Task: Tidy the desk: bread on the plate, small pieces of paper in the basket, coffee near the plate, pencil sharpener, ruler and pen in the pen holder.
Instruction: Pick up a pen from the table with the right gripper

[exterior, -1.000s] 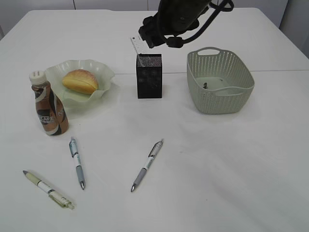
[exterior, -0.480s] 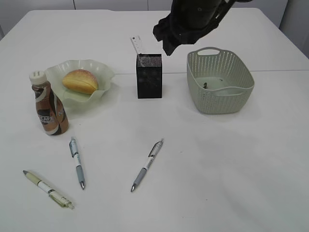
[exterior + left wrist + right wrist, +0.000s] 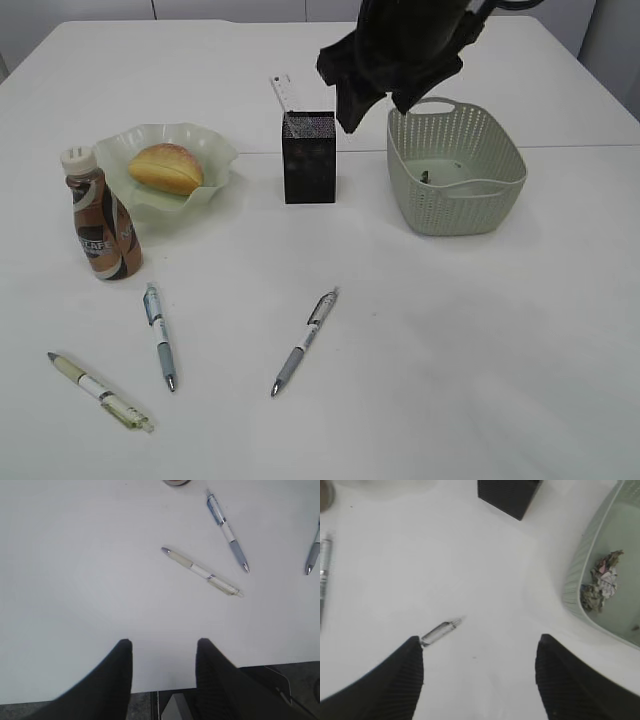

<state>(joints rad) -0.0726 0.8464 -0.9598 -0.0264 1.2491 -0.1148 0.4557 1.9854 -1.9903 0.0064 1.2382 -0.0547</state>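
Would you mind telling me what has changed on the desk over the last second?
The right gripper, open and empty, has drawn away from above the pen holder toward the basket, leaving the ruler standing in the holder. Everything else has stayed put: the bread on the plate, the coffee beside it, three pens on the desk.

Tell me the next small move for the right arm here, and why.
Probably lower the open, empty right gripper toward the grey pen on the desk. The bread sits on the plate and the ruler stands in the pen holder, but three pens still lie loose.
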